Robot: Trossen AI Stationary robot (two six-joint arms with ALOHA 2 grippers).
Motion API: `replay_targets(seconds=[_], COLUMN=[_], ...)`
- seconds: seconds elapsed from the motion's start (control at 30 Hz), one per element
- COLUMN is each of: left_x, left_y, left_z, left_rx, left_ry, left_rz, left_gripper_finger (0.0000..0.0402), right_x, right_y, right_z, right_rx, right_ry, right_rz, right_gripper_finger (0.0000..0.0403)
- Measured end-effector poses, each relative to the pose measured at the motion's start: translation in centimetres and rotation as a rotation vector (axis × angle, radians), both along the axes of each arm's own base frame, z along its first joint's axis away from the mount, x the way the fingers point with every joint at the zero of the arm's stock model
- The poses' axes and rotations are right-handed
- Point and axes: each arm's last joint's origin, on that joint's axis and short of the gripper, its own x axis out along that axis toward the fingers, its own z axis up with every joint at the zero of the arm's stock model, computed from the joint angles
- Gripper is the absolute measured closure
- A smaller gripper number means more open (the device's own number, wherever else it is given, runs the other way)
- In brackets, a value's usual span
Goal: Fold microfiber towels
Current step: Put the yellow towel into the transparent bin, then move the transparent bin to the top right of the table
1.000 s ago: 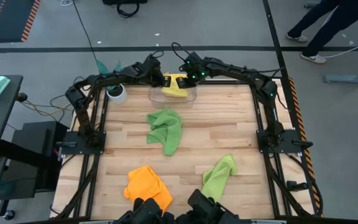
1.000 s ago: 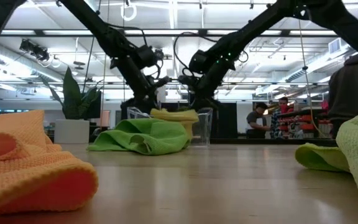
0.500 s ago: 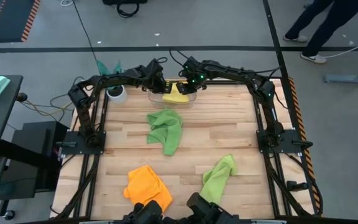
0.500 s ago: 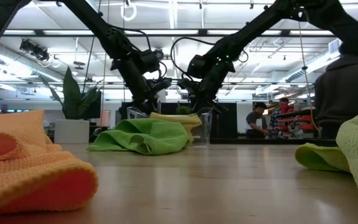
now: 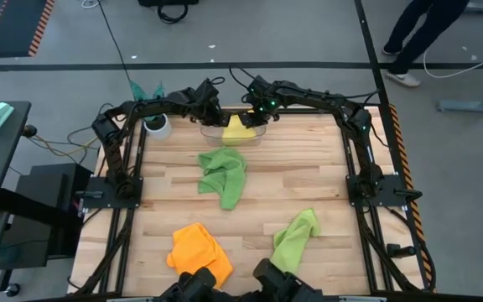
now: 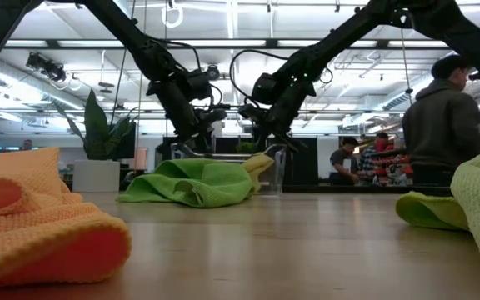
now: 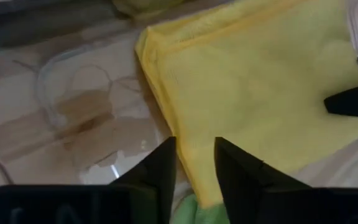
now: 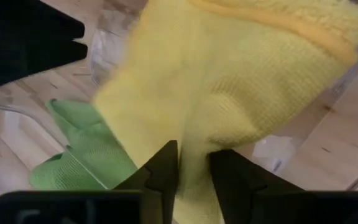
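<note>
A yellow towel [image 5: 240, 130] lies in a clear container [image 6: 272, 171] at the table's far edge. One of its corners [image 6: 261, 162] droops toward the container's right side. My left gripper [image 7: 195, 162] and right gripper [image 8: 194, 165] hover just above it from the left and the right. Both are open by a narrow gap and slant downward. The towel's folded edge [image 7: 160, 93] shows in the left gripper's gap. A lime green towel [image 5: 223, 176] lies crumpled mid-table. An orange towel [image 5: 198, 250] and a second green one [image 5: 296, 235] lie near the front edge. My left gripper's fingers stand on either side of the yellow towel's folded edge [image 7: 188, 155], coming from above at a slant. I cannot tell whether they touch it. My right gripper's fingers stand astride a hump of the yellow towel [image 8: 194, 134]. Whether they touch it cannot be told either.
A teal plant in a white pot [image 5: 158, 126] stands at the far left corner, beside my left arm. A person [image 6: 444, 117] stands in the room beyond the table. Bare wood lies between the towels.
The yellow towel hung level between the two grippers above the container. It has dropped out of their hold and settled into the container, with one corner sagging. Both grippers have tipped further downward over it.
</note>
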Motion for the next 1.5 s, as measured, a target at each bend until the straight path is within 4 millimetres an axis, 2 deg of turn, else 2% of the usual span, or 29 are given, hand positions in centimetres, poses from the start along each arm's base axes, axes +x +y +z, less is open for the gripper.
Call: replay_targets(seconds=[0.17,0.3,0.53,0.73,0.87,1.0,1.23,1.37,1.5], left_x=[-0.4,-0.6,-0.3,0.8,0.7,-0.5,-2.5,-3.4,-3.8], left_y=[0.6,0.8,0.5,-0.3,-0.9,-1.8,-4.6,-6.3,-7.9], left_z=[0.1,0.1,0.2,0.8,3.5,7.0,12.9,14.8,15.3], left_rx=[-0.018,-0.045,-0.048,-0.008,0.066,0.147,0.288,0.348,0.357], left_ry=[-0.041,-0.062,-0.064,-0.107,-0.188,-0.232,-0.327,-0.329,-0.272], left_rz=[-0.002,-0.013,-0.026,-0.065,-0.088,-0.096,-0.096,-0.101,-0.121], left_gripper_finger=[0.0242,0.0227,0.023,0.0239,0.0246,0.0253,0.0263,0.0264,0.026], right_x=[-0.2,-0.9,-2.3,-1.6,-1.3,-1.4,-1.9,-2.8,-3.7], right_y=[-0.3,-0.8,-1.5,-0.4,-0.2,-0.2,0.0,-0.1,0.0], right_z=[0.2,1.1,2.6,3.1,3.1,3.1,2.8,2.3,1.8], right_rx=[-0.004,-0.039,-0.097,-0.139,-0.187,-0.2,-0.225,-0.238,-0.234], right_ry=[-0.012,-0.009,0.01,0.007,0.027,0.033,0.114,0.197,0.314], right_rz=[-0.005,-0.031,-0.081,-0.014,0.005,0.027,0.081,0.1,0.114], right_gripper_finger=[0.0271,0.0268,0.027,0.0276,0.0293,0.0319,0.0381,0.0396,0.0385])
